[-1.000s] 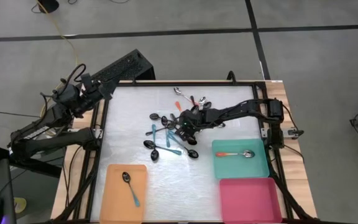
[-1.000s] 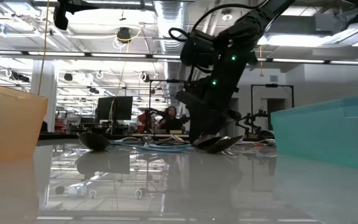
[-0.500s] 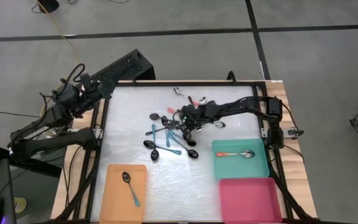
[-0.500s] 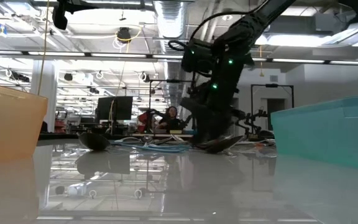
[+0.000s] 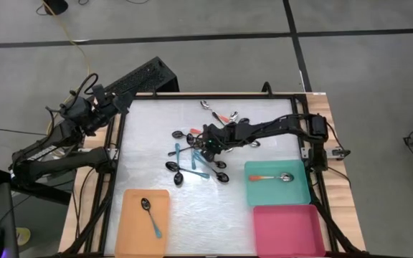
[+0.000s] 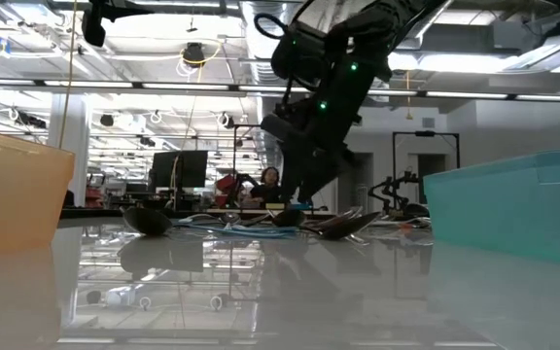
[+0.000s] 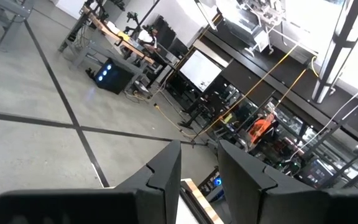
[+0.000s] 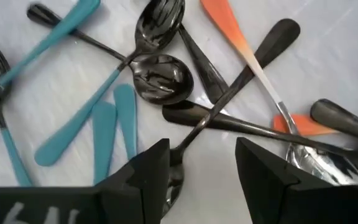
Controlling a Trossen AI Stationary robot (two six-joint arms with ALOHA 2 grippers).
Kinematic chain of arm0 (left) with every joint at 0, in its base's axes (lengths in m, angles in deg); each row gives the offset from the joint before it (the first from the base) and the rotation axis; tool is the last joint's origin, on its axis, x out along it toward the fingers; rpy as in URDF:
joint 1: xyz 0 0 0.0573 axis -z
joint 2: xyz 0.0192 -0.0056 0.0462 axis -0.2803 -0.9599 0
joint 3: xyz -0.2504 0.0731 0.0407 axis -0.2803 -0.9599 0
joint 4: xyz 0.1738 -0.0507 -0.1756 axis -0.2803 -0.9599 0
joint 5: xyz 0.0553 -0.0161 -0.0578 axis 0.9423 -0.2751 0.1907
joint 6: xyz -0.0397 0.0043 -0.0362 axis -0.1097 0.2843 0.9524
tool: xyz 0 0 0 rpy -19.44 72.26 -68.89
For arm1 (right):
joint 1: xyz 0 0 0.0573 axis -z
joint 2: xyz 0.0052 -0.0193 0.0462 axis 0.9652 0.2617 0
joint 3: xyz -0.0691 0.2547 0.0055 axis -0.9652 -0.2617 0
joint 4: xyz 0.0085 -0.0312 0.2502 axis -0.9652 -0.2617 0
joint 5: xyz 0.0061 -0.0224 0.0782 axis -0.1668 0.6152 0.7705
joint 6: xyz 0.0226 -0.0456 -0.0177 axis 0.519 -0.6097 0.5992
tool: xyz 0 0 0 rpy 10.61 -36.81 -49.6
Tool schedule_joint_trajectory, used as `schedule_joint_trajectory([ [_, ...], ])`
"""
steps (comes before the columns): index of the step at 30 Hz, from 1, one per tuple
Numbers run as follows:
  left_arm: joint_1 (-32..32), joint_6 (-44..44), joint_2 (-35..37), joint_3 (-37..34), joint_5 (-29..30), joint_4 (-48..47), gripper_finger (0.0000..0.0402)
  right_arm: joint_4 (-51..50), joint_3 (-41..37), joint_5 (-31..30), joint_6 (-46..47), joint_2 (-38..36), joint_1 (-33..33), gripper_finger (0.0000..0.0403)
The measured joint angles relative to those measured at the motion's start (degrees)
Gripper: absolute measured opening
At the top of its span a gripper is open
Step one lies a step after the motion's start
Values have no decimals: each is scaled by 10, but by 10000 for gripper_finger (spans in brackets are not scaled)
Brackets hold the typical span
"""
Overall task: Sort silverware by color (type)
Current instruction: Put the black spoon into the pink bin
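Right gripper: you are hovering the right gripper (image 5: 208,145) over the spoon pile at the centre of the high view; in its wrist view the two fingers (image 8: 149,171) are standing apart with nothing between them, straddling a black-handled spoon (image 8: 238,79)
Left gripper: the left gripper (image 5: 69,109) is waiting off the table at the upper left of the high view; its fingers (image 7: 166,177) are showing a narrow gap and gripping nothing
Silverware: the silverware (image 5: 196,152) is lying mostly in a crossed heap mid-table; teal-handled spoons (image 8: 79,121) are sitting at the left of the right wrist view, an orange-handled spoon (image 8: 227,32) at the upper right
Already sorted: one teal-handled spoon is lying in the orange tray (image 5: 131,233) at the lower left, one orange-handled spoon in the teal tray (image 5: 303,193) at the lower right; the pink tray (image 5: 285,229) below it is holding nothing
Handling: you are likely dealing with light, stiff, slick pieces; the handles are overlapping, so lifting one may drag its neighbours
Where to take hold: you are best pinching a handle at mid-length, across its narrow width, where it lies clear of the others; the polished bowls would probably slip
Writing: pale marks are showing on the gripper body at the lower left of the right wrist view, but you cannot read them
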Motion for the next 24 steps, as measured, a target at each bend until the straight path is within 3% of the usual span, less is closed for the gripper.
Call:
schedule_joint_trajectory([
  [16,0,0,0,0,2,-1,90,19,-2,-12,80,79,-19,185],
  [20,0,0,0,0,2,-1,90,-10,-1,-3,90,80,-14,136],
  [24,0,0,0,0,2,-1,90,-25,-1,41,87,79,-6,51],
])
